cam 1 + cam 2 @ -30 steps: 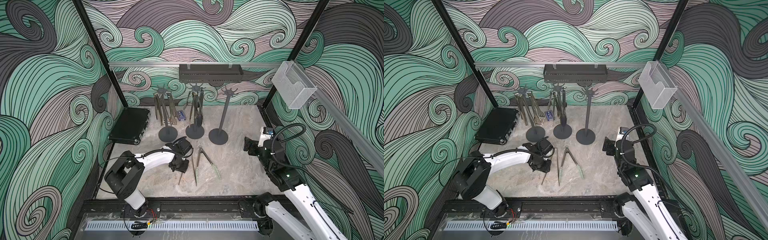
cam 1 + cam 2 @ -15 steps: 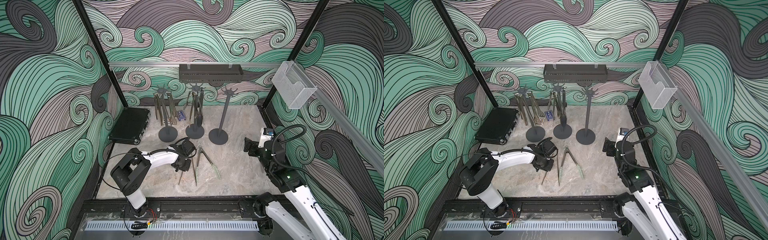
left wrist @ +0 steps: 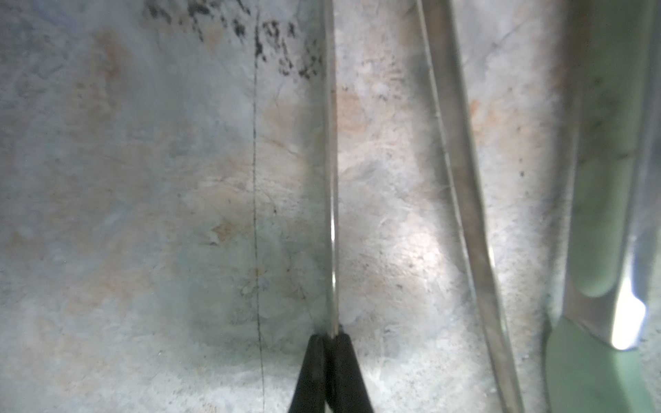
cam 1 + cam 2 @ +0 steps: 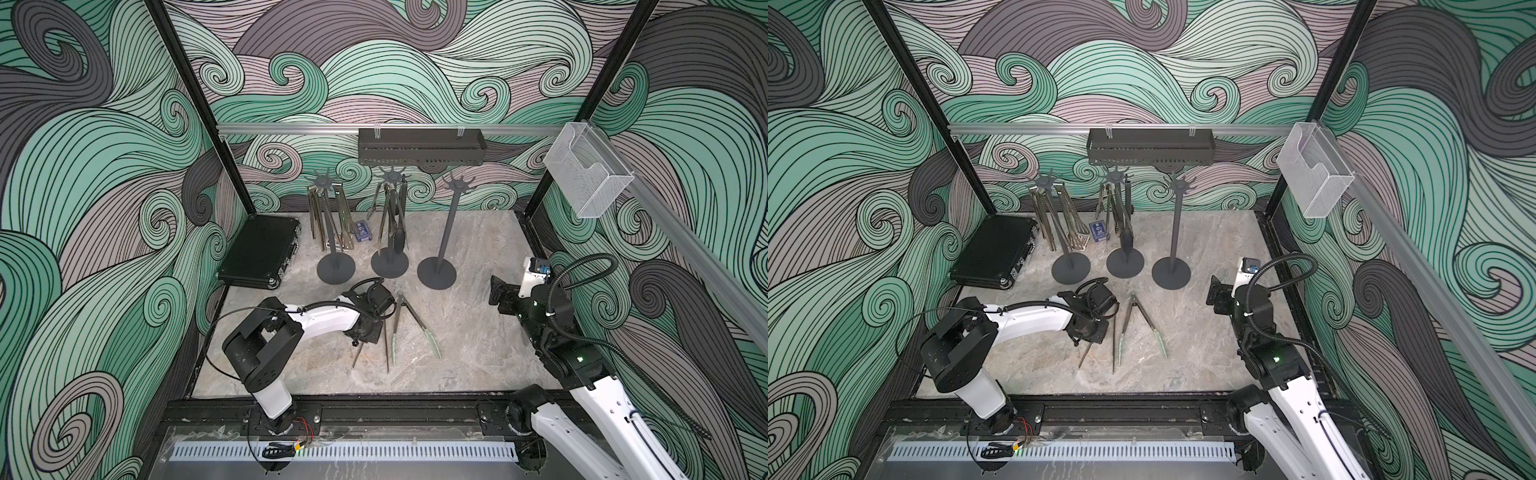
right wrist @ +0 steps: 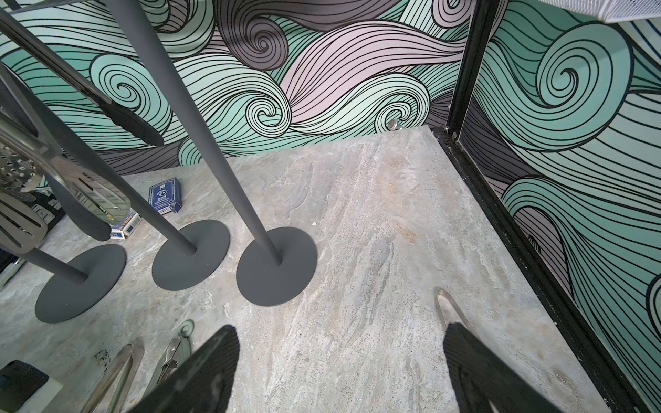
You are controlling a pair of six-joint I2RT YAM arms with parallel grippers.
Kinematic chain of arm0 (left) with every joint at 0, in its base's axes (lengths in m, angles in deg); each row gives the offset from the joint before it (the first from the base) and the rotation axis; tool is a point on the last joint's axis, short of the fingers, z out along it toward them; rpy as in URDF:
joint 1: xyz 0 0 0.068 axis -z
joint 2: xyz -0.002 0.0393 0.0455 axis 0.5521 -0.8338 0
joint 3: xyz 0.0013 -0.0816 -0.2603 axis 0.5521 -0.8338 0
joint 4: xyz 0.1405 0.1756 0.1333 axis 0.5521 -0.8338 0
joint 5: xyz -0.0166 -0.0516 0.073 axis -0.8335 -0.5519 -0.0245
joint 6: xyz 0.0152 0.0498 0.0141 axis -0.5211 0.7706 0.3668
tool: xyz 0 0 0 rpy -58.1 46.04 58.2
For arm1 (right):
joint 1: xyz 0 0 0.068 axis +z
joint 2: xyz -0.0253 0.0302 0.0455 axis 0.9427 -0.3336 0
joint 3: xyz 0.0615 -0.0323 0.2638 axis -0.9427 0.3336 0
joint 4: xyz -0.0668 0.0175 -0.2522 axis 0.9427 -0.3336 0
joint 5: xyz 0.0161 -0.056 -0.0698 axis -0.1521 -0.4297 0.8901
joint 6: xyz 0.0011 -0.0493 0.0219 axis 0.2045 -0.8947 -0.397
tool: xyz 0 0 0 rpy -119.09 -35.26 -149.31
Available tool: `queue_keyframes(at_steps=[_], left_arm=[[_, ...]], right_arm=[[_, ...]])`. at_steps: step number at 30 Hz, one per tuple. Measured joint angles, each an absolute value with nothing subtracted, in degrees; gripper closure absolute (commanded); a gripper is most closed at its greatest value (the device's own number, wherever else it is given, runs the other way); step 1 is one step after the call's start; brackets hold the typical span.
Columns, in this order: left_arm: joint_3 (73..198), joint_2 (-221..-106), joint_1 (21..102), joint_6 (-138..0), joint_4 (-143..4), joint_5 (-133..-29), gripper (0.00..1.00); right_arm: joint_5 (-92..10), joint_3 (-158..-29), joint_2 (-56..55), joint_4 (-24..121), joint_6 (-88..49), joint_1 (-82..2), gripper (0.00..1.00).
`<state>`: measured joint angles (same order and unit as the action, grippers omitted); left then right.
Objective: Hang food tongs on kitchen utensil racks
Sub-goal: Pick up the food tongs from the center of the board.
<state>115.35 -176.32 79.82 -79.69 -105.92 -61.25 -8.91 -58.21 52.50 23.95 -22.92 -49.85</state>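
**Grip confirmed on plain steel tongs at table level**

Bearings are read on the top views, with 12 toward the back wall.

1. Left gripper (image 3: 331,345): the black wedge-shaped fingertips (image 3: 311,372) are pressed together on the thin edge of one arm of the plain steel tongs (image 3: 332,178). These tongs lie on the table, their slim arms running toward 6 o'clock from the gripper.
2. Green-tipped tongs (image 4: 419,326): just beside, at 3 o'clock of the left gripper. They lie flat in a V, hinge toward 12 and pale green tips toward 6.
3. Table (image 4: 478,332): a matt, grey, stone-patterned surface.
4. Racks: a row at 12 o'clock. Each is a thin dark grey pole on a round flat disc with a star crown of hooks. The left rack (image 4: 336,270) and middle rack (image 4: 390,266) carry hanging tongs (image 4: 316,220). The right rack (image 4: 446,232) stands beside them.
5. Right gripper (image 5: 339,364): at 3 o'clock, well apart. Its ribbed black fingers are spread wide above the table.
6. Black case (image 4: 259,251): rectangular and textured, at 10 o'clock.
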Motion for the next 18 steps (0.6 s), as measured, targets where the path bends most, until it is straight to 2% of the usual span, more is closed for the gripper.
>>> queue_keyframes(at_steps=[7,18], left_arm=[[115.3,-174.3,80.9,-80.1,-110.6,-58.8,1.00],[123.3,-152.9,83.8,-78.6,-120.3,-55.5,1.00]], right_arm=[[-8.9,-58.2,52.8,24.0,-22.9,-49.8,0.10],[-10.1,-58.2,53.3,24.0,-22.7,-49.8,0.10]])
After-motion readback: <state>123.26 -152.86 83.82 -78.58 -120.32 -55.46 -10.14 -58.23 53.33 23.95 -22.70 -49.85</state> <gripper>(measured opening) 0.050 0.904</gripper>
